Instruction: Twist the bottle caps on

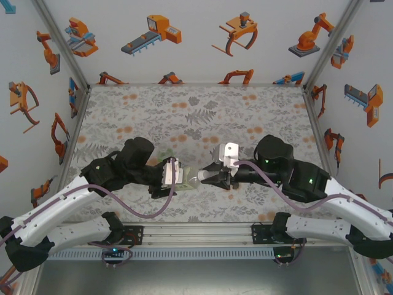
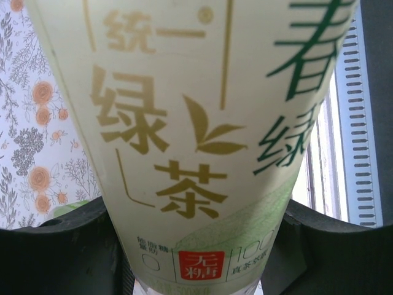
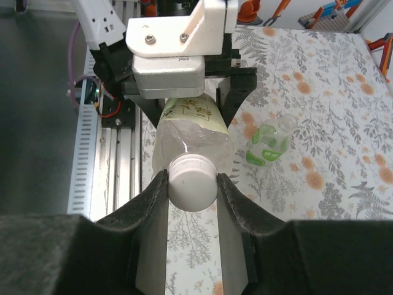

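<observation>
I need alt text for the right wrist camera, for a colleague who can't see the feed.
The right pincer is shut on a white cap at the neck of a pale yellow bottle, which the left pincer grips by its body from the far side. A green-labelled bottle lies on the floral table to the right.

two bottles (image 3: 191,126) (image 3: 268,142), one white cap (image 3: 192,182)

Enclosure: white walls (image 1: 196,55) printed with orange machine pictures; metal corner posts (image 1: 61,40); table cloth (image 1: 202,110) patterned with grey leaves and orange flowers; aluminium rail (image 1: 196,236) along the near edge.
</observation>
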